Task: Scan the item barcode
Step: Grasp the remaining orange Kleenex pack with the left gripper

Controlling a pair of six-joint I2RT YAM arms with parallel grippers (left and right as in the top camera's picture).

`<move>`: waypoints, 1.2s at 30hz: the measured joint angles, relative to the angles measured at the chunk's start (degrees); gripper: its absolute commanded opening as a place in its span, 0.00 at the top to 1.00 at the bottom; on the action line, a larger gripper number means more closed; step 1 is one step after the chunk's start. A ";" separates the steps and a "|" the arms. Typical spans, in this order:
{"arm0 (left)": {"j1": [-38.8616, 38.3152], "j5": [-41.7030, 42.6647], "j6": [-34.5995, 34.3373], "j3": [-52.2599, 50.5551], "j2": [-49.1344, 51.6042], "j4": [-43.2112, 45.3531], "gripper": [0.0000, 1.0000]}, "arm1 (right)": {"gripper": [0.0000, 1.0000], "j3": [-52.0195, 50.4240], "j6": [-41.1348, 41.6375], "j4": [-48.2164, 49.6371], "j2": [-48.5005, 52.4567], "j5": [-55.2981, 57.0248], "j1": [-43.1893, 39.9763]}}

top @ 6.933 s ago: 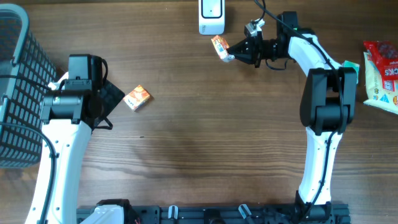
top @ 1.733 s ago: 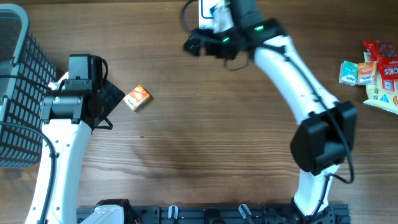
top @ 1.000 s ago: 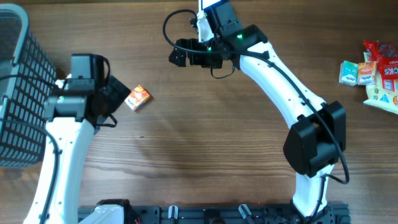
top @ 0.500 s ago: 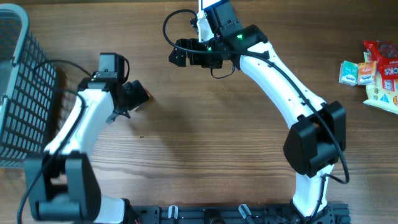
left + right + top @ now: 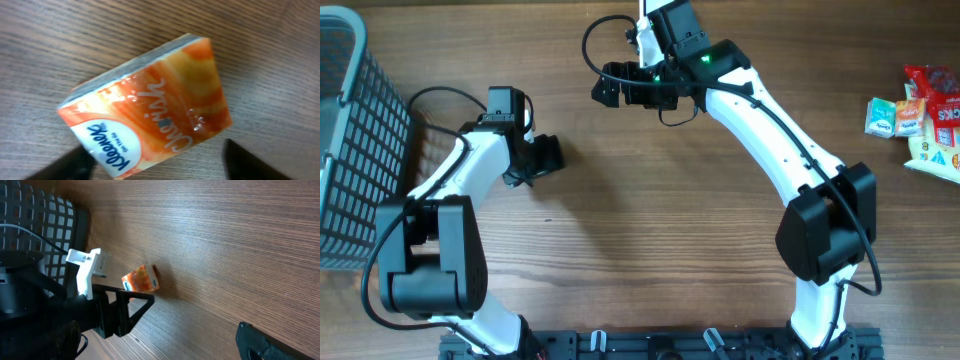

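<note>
The tissue pack point(image 5: 150, 110) is lying flat on the wooden worktop point(image 5: 640, 260), its orange printed face turned up, so any barcode is probably sitting on a side or underside that none of the views is showing. That would explain why it needs lifting before it can be scanned. The wire basket point(image 5: 350, 140) is standing at the far left edge. Other packaged snacks point(image 5: 930, 100) are lying well apart at the right edge, seemingly already dealt with. The right arm is reaching across the top of the worktop, with the right claw point(image 5: 603, 88) hanging wide open, holding nothing and well clear of the pack, apparently keeping out of the way. The left claw point(image 5: 546, 155) is hovering directly over the pack and hiding it from the overhead camera. Its jaws are standing partly open, one dark fingertip point(image 5: 70, 165) showing on each side of the pack. Bare wood is showing between the pack and the farther finger, so nothing is being gripped yet. The pack is sitting between the jaws, skewed at an angle to them, with its blue logo end lying nearest the fingertips.
</note>
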 measured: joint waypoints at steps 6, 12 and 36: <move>0.00 1.01 1.33 0.00 0.00 -0.59 0.85 | 0.00 0.00 0.00 0.00 0.00 0.00 0.00; 0.00 2.36 1.49 0.00 0.00 -3.85 0.96 | 0.00 0.00 0.00 0.00 0.00 0.00 0.00; 0.00 -6.10 1.53 2.47 -6.56 8.37 0.00 | 0.00 0.00 0.00 0.02 0.00 0.00 0.00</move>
